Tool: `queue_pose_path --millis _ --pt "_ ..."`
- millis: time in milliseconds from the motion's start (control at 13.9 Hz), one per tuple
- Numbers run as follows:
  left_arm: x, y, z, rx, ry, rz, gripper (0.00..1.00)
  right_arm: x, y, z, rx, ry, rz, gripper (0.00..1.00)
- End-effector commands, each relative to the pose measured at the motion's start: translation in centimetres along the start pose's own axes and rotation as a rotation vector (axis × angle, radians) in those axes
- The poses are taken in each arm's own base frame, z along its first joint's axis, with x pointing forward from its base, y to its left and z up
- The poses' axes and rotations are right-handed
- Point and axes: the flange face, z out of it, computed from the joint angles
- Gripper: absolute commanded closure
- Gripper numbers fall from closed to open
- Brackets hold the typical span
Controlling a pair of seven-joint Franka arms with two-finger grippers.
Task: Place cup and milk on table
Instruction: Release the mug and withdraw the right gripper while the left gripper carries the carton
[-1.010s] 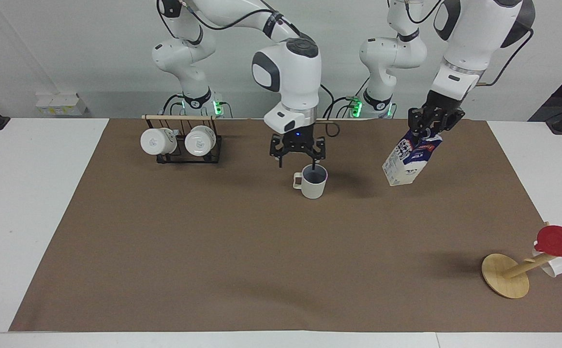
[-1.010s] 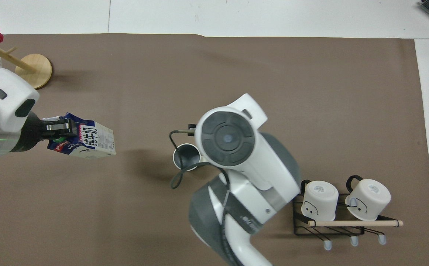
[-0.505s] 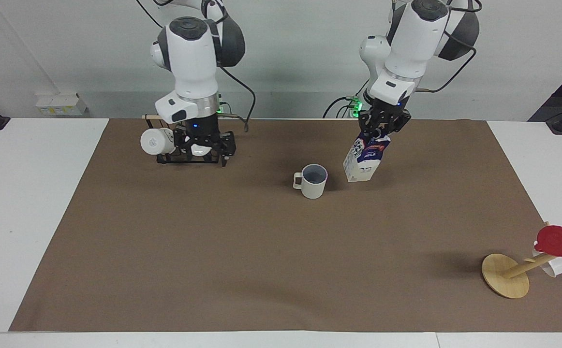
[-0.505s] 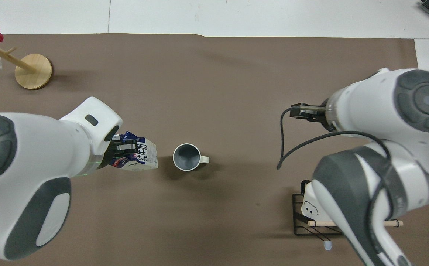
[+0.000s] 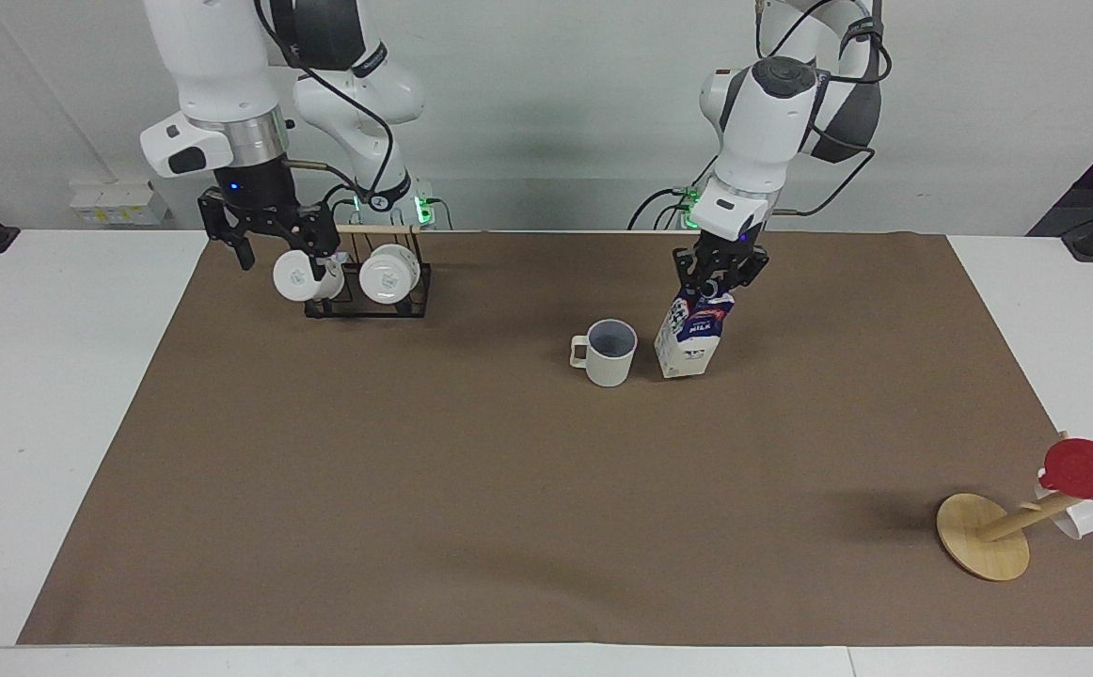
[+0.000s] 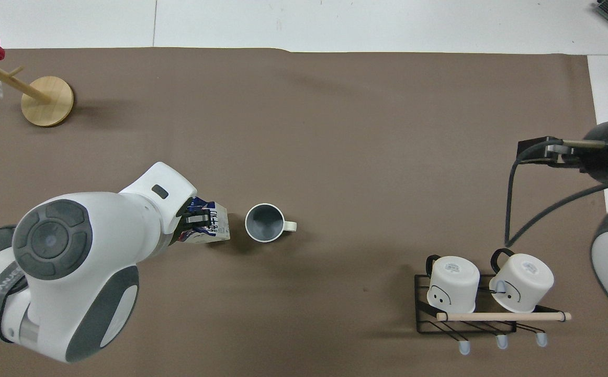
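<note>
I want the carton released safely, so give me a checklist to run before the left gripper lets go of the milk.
1. Left gripper shut on the milk at its top: ok.
2. Milk base flat on the table: cannot tell; the carton looks slightly tilted.
3. Gap between milk and cup: narrow, they stand side by side: ok.
4. Cup upright on the table, nothing gripping it: ok.
5. Right gripper open and away, off to one side of the mug rack: ok.
</note>
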Motion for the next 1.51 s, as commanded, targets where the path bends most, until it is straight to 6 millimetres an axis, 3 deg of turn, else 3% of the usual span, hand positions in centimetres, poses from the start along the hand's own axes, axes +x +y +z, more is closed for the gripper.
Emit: queue_pose_path --millis 0,288,721,938,1010,1082,1226,1370,1442 --pt "-1.5 0.8 -0.4 0.007 0.034 -0.011 0.69 0.3 0.3 -2.4 0.016 -0.023 -0.021 0.00" --pt "-1.8 1.7 0.3 0.047 0.058 -0.001 0.69 0.4 1.0 -2.7 -0.010 -0.113 -0.081 0.00" --pt "-1.2 2.3 3.5 0.041 0.051 0.003 0.69 0.0 1.6 -2.8 0.008 -0.142 -0.107 0.00" --pt "-1.2 2.3 4.1 0.044 0.046 0.003 0.67 -1.0 2.0 -2.3 0.066 -0.161 -0.135 0.00" --pt "-1.1 2.3 4.1 0.045 0.045 0.002 0.57 -1.0 2.0 -2.3 0.066 -0.163 -0.136 0.00" --pt "-1.1 2.3 4.1 0.047 0.042 0.002 0.28 -0.9 2.0 -2.3 0.067 -0.160 -0.134 0.00" --pt "-0.8 2.2 4.0 0.050 0.037 0.006 0.00 -1.0 1.7 -2.5 0.067 -0.160 -0.132 0.00" --pt "-0.1 2.3 2.1 0.049 0.046 0.005 0.00 -0.9 1.9 -2.5 0.067 -0.157 -0.128 0.00" --pt "0.4 2.4 0.2 0.062 0.033 0.000 0.00 -0.9 2.0 -2.4 0.067 -0.159 -0.125 0.00"
